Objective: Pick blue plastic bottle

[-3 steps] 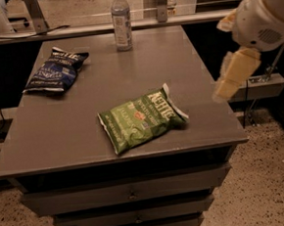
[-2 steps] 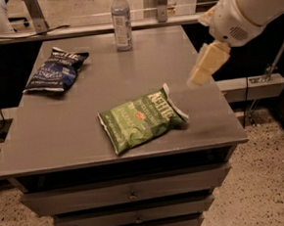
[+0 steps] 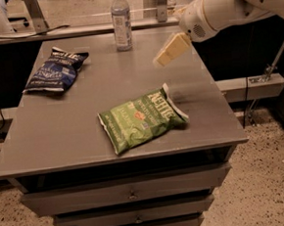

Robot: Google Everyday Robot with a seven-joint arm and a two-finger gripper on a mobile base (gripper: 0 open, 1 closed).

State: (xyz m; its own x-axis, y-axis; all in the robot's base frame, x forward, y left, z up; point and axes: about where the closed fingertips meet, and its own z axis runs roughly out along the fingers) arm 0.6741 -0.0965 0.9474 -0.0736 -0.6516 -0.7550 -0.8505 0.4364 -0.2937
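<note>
The blue plastic bottle [image 3: 121, 21] stands upright at the far edge of the grey table [image 3: 79, 125], clear and pale bluish with a white cap and a whitish label band. My gripper [image 3: 163, 57] hangs above the table's right middle, on a white arm coming in from the upper right. It is to the right of the bottle and nearer the camera, apart from it, and holds nothing.
A dark blue chip bag [image 3: 55, 69] lies at the table's left. A green chip bag [image 3: 141, 118] lies near the front middle, below the gripper. Drawers [image 3: 129, 194] sit under the table top. A ledge runs behind the table.
My arm has swung left and farther in over the table, from beyond the right edge to above the table's right middle, closer to the bottle. The bottle and bags have not moved.
</note>
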